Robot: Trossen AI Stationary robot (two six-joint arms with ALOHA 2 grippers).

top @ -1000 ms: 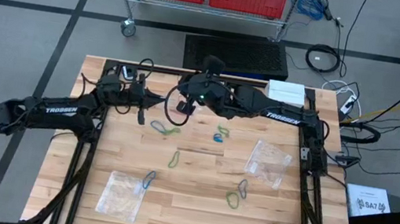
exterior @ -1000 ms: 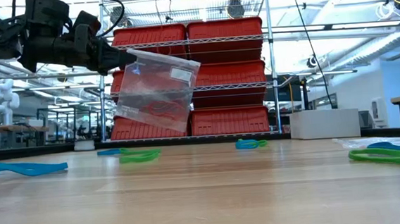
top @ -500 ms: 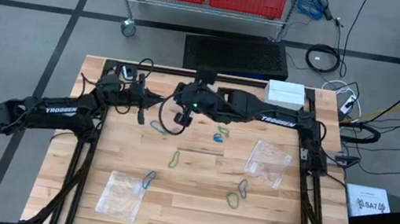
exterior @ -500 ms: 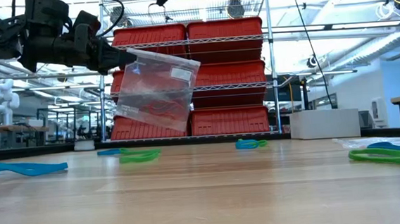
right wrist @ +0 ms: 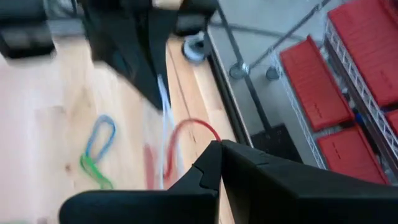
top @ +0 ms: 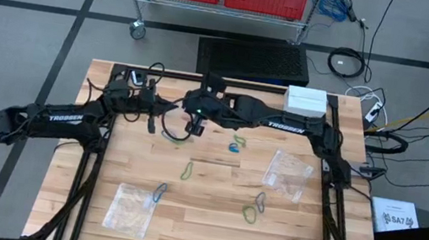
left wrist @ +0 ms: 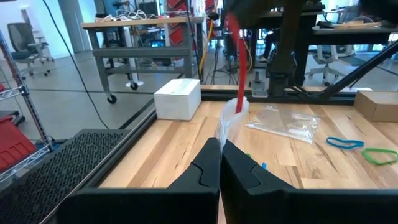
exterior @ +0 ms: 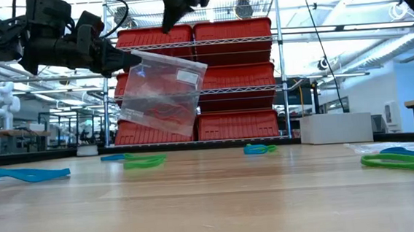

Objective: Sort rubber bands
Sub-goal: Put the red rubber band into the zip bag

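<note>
My left gripper (exterior: 124,60) is shut on a clear plastic bag (exterior: 163,90) that hangs in the air over the table's far left, with red rubber bands (exterior: 167,113) inside. My right gripper (exterior: 178,1) hovers just above the bag, shut on a red rubber band (left wrist: 235,50) whose lower end reaches the bag's top edge (left wrist: 239,104). More rubber bands lie flat on the wood: a blue and green pair (top: 178,138), a green one (top: 188,170), a blue one (top: 159,193) and others (top: 252,209). My left gripper pinches the bag's upper corner (exterior: 133,59) between its two fingers, coming level from the table's left side. The bag hangs below and beside the fingers, tilted, clear of the table. My right gripper pinches one end of the red band's loop (right wrist: 211,138) between its shut fingers, slanting down from the table's right side. The band hangs slack below the fingers, clear of the table, its lower end at the bag's top edge.
Two more clear bags lie flat, one near the front left (top: 131,210), one at the right (top: 288,172). A white box (top: 307,98) stands at the far right. A shelf with red bins (exterior: 197,80) is behind the table.
My right gripper has come down and toward the table's left, closer to the bag, tipping further downward with the red band; in the low view it has come into the picture from above. The bag and my left gripper have kept still.
</note>
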